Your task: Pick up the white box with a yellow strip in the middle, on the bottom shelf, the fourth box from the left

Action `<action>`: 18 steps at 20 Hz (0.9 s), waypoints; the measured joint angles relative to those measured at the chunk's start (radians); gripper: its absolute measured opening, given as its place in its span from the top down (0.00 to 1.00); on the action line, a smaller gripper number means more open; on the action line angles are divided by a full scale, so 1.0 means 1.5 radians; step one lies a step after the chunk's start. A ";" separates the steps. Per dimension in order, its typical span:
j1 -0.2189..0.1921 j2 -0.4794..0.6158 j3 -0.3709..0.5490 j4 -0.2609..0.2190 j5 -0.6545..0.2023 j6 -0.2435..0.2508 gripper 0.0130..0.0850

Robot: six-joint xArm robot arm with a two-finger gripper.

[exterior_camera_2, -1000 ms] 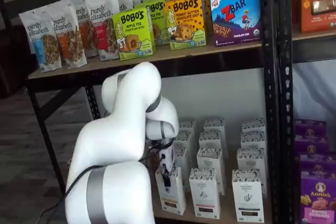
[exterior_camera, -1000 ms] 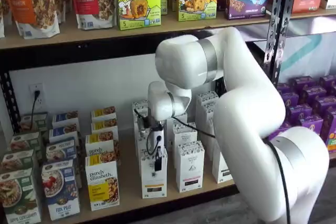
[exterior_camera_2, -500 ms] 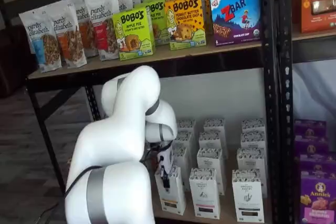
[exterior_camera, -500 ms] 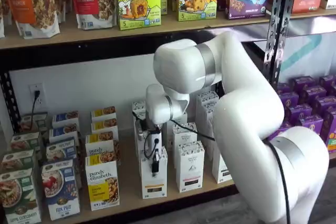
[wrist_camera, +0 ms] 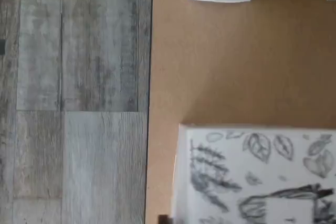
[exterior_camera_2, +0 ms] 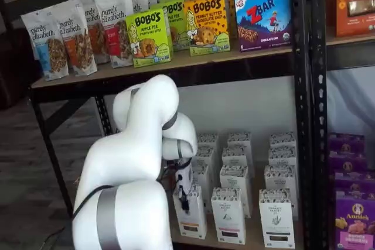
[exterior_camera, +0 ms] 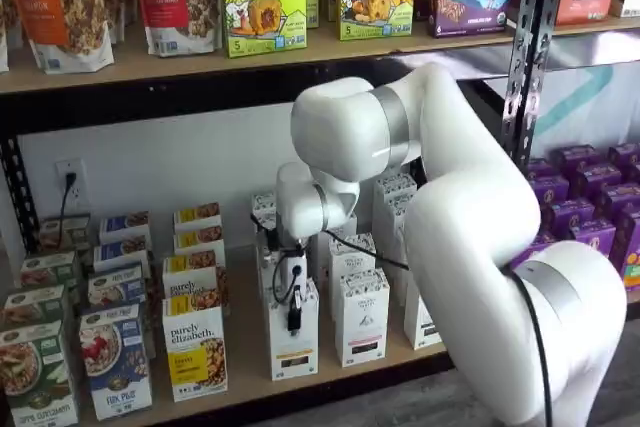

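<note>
Lower than a second ago, the gripper (exterior_camera: pixel 295 315) now has its black fingers down over the top front of the white box (exterior_camera: pixel 294 342), and the white arm (exterior_camera: pixel 440 207) has hardly shifted sideways. Nothing on the shelves has changed place.

Going left to right along the bottom shelf (exterior_camera: pixel 250 357): the front left corner holds green and blue cereal cartons (exterior_camera: pixel 115 359), then a row of purely elizabeth boxes (exterior_camera: pixel 195 347) with yellow panels. Just beside them stands the white box, at the front edge of the board, upright, with its black label and thin yellow strip low on the front. In a shelf view it shows again (exterior_camera_2: pixel 191 213) with the gripper (exterior_camera_2: pixel 184 198) at its top edge. From both shelf views the fingers appear side-on against the carton, so I cannot tell whether they have closed on it or merely straddle it. Right of it stand more like white cartons (exterior_camera: pixel 362 317) in rows running toward the back edge, and past the black upright, purple boxes (exterior_camera: pixel 585 209).

The wrist view looks down on a leaf-sketched carton top (wrist_camera: pixel 257 174) sitting on the tan board (wrist_camera: pixel 220 61), near its black front rail, with grey plank floor (wrist_camera: pixel 73 98) beyond.
</note>
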 joint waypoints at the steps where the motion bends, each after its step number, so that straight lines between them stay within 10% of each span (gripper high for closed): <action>1: 0.000 0.000 0.000 0.001 0.000 -0.001 0.33; 5: -0.001 -0.001 0.000 0.003 0.002 -0.003 0.50; 18: 0.000 -0.069 0.094 -0.029 -0.008 0.024 0.50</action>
